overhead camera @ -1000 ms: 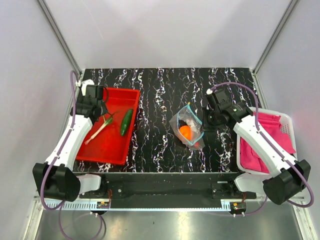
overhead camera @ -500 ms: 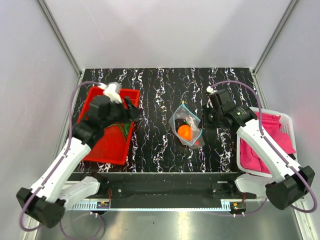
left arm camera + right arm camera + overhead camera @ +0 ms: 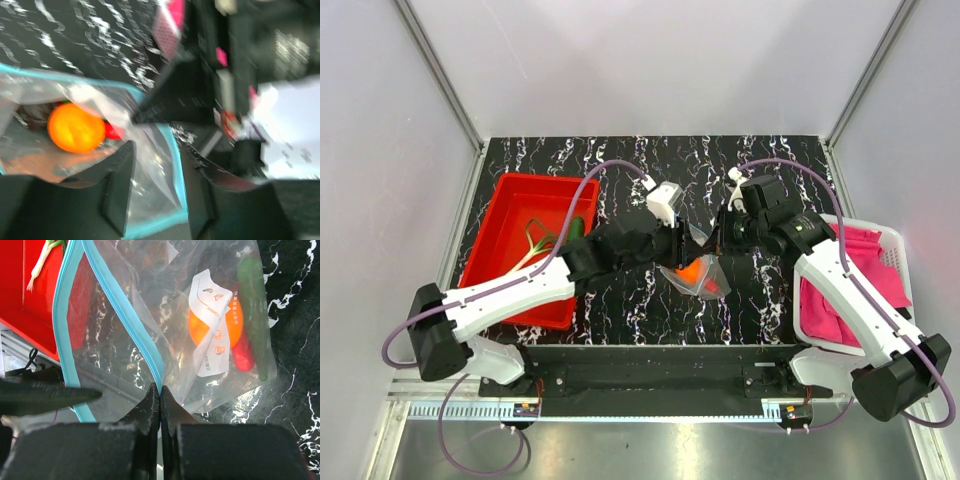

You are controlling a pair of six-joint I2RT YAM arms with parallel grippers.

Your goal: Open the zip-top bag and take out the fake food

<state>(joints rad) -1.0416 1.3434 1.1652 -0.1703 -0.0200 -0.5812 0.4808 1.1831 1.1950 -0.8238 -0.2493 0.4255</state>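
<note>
Swung over from the red tray point(image 3: 510, 200), my left gripper point(image 3: 157, 195) hangs spread over the zip-top bag point(image 3: 150, 305) mid-worktop point(image 3: 630, 165), the orange fruit point(image 3: 75, 127) inside. My right gripper point(image 3: 160, 390) is clenched on its teal strip, pink cloth point(image 3: 865, 260) beside it.

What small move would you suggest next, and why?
Probably ease the open left gripper toward the round orange toy fruit inside the clear plastic zip-top bag: the right gripper pinches the bag's teal zip lip, the mouth gapes, and the fruit lies ahead.
</note>
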